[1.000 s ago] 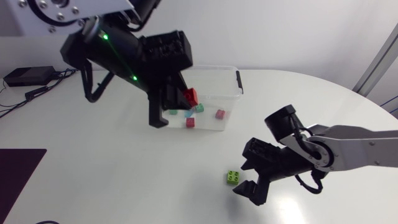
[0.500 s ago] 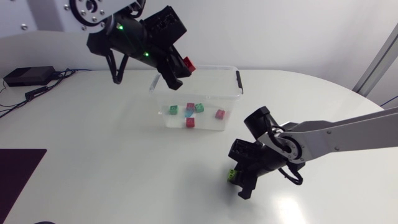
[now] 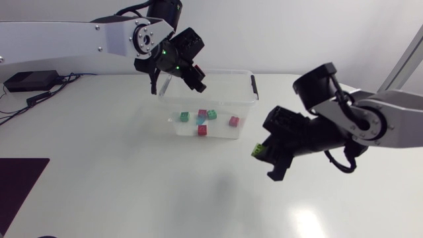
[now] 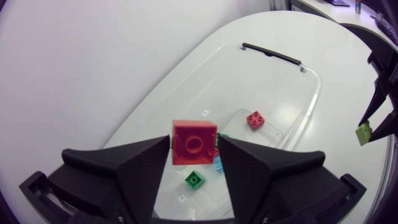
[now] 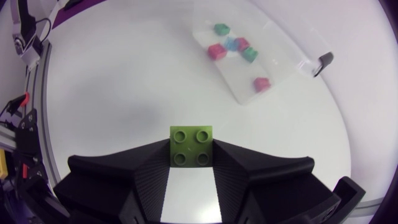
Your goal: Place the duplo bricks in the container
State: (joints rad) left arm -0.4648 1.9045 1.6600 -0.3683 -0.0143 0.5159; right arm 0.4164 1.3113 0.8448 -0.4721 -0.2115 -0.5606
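The left gripper (image 4: 194, 152) pinches a red brick (image 4: 194, 141) by two opposite sides, its hollow underside turned to the wrist camera, over the 11 o'clock end of the clear container (image 3: 231, 72). The right gripper (image 3: 266, 160) pinches a green brick (image 5: 191, 146), square with four studs facing its wrist camera, held off the table at 4 o'clock of the container, apart from its wall. Six loose bricks (image 3: 202, 130), red, green and blue, lie inside, and a black clip (image 3: 254, 87) sits on the 2 o'clock rim.

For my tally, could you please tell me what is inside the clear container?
The container holds three red bricks, two green bricks and one blue brick. The left gripper covers its back corner, so that spot is unseen.
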